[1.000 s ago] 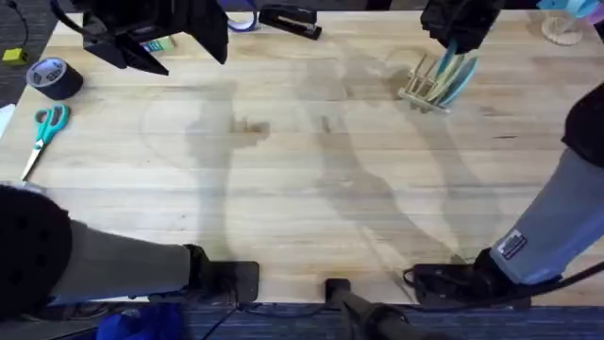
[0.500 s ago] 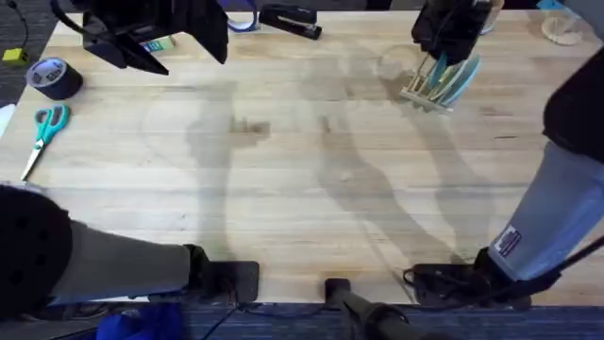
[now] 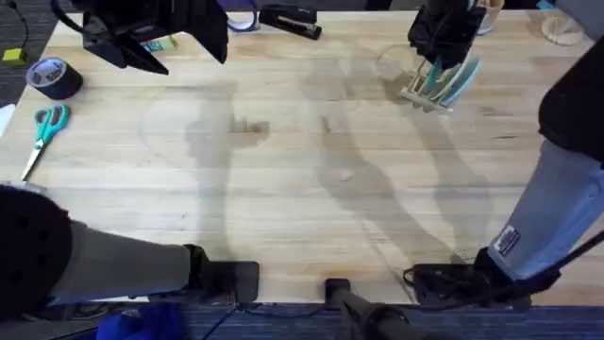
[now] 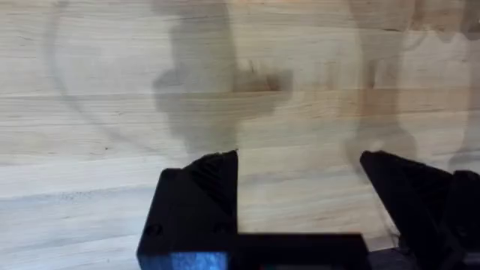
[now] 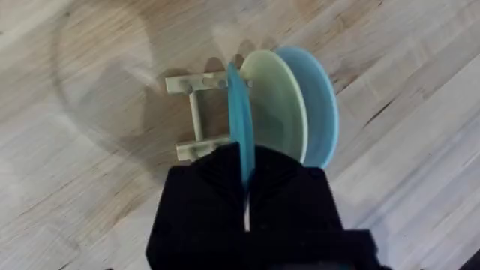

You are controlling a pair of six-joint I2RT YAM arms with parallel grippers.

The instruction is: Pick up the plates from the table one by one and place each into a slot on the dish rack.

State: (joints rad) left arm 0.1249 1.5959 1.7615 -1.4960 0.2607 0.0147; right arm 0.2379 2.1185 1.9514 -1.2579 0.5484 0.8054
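Plates going into rack, far right

Plates: a turquoise plate [image 5: 238,124] stands on edge in the dish rack [image 5: 196,116], pinched by the right gripper [image 5: 246,176] fingers. Cream plate [image 5: 276,101] and another blue plate [image 5: 319,105] already slotted behind it. Left gripper [image 4: 300,161] fingers wide, over bare surface [image 3: 283,189]. Placement step; next, likely release and lift straight up.
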